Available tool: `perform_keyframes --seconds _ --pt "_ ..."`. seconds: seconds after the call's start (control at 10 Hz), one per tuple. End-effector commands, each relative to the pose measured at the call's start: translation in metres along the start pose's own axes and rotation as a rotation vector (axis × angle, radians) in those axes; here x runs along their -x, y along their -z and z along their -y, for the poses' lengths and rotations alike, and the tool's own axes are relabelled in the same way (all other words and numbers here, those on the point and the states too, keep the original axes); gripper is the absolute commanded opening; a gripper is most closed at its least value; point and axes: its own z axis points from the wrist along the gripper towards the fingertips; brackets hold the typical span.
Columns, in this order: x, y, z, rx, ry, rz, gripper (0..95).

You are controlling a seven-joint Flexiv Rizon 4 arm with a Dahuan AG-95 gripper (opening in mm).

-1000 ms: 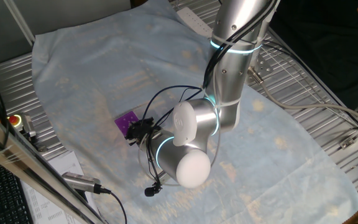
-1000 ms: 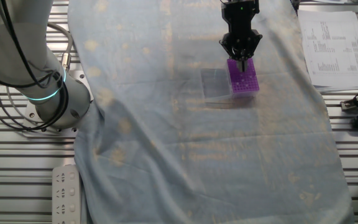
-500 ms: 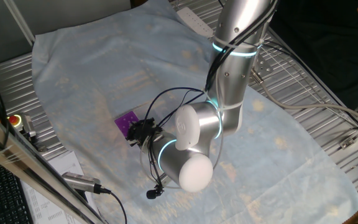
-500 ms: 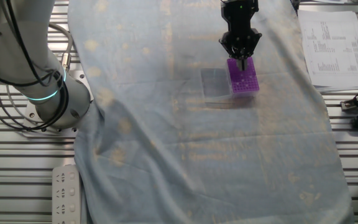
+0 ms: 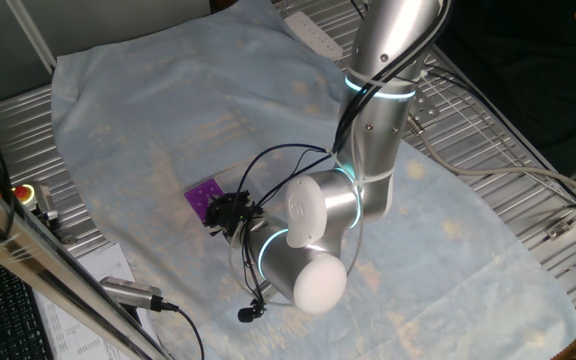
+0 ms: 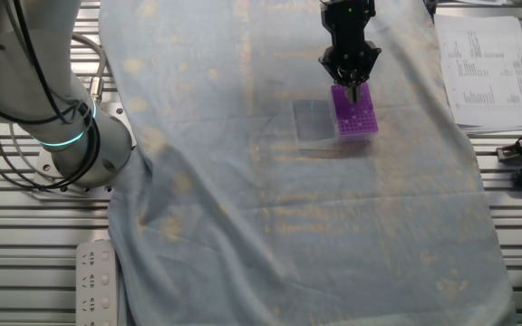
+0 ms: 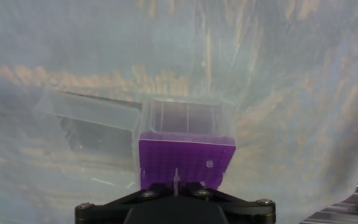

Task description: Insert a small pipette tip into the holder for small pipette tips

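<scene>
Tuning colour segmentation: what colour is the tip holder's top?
Purple, with a grid of tiny pale holes on the holder. The hand view shows it best.

Robotics lab bench. Slotted metal table (image 6: 25,237) draped with pale blue cloth (image 6: 297,208); printed papers (image 6: 483,63) and keyboard (image 5: 3,300) beside the cloth, red emergency-stop button (image 5: 23,192) near the keyboard, loose cables around.

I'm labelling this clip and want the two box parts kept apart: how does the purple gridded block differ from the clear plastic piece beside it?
The purple square holder block is opaque and vividly coloured; the clear plastic lid is see-through, showing the pale blue cloth under it. The holder's top carries a grid of tiny holes; the lid looks plain. The gripper hangs over the holder, not the lid. Both rest side by side on the cloth.
</scene>
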Motion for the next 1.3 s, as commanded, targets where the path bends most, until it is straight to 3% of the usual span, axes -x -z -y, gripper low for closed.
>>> perform_keyframes --seconds 0.1,0.8,1.3 --pt "-0.0007 0.0002 0.0014 -0.001 0.004 -0.020 0.0" --pt "-0.0042 -0.0022 0.0010 0.000 0.019 -0.048 0.0" --pt "-0.0025 -0.0029 0.0015 0.002 0.009 -0.046 0.0"
